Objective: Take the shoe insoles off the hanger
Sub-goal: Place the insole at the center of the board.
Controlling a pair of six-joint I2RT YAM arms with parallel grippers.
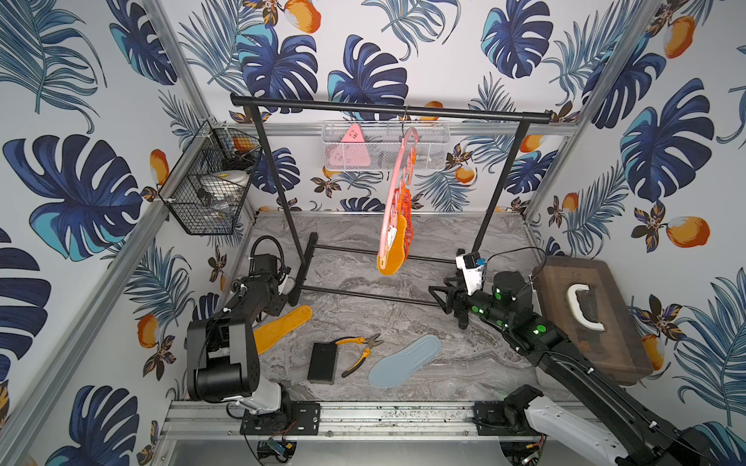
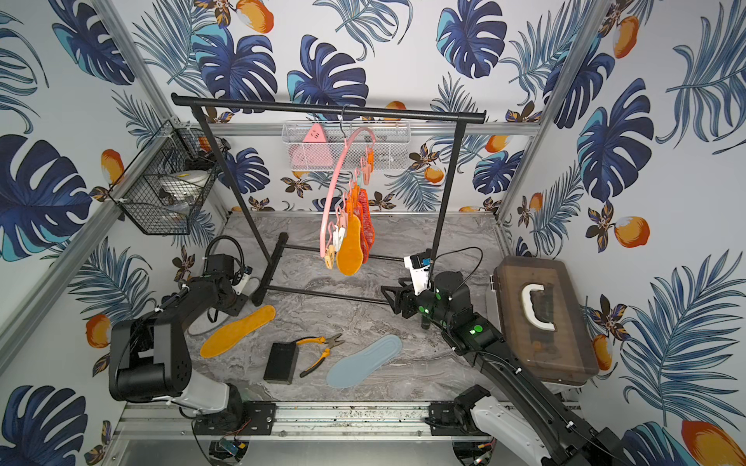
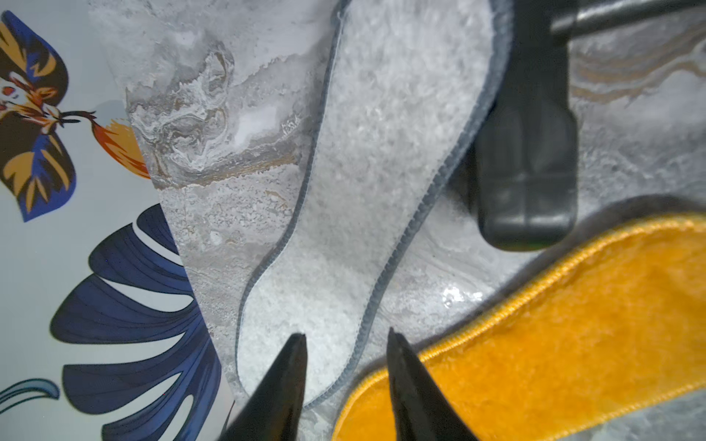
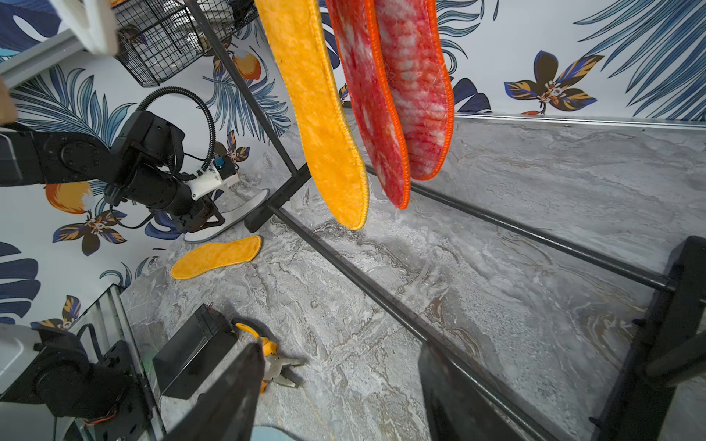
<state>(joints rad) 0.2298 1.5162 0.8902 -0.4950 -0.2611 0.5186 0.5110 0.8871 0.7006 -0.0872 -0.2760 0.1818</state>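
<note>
Left gripper [image 3: 346, 334] hovering open-fingered over a pale insole [image 3: 382, 152] beside the rack foot [image 3: 527, 172], right gripper [image 4: 342, 349] gaping empty facing three hanging insoles [image 4: 321, 114], pliers [image 1: 359, 353] and black block [image 1: 323, 362] lying nearby.

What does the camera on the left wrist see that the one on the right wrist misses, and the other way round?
Left wrist only: the gap between the jaws of the left gripper, and the pale insole close up, fleecy with a blue-grey stitched rim. Right wrist only: the hanging orange insole, two red insoles, the pliers and the black block. Both: the orange insole on the table, the pale insole and the rack's foot.
</note>
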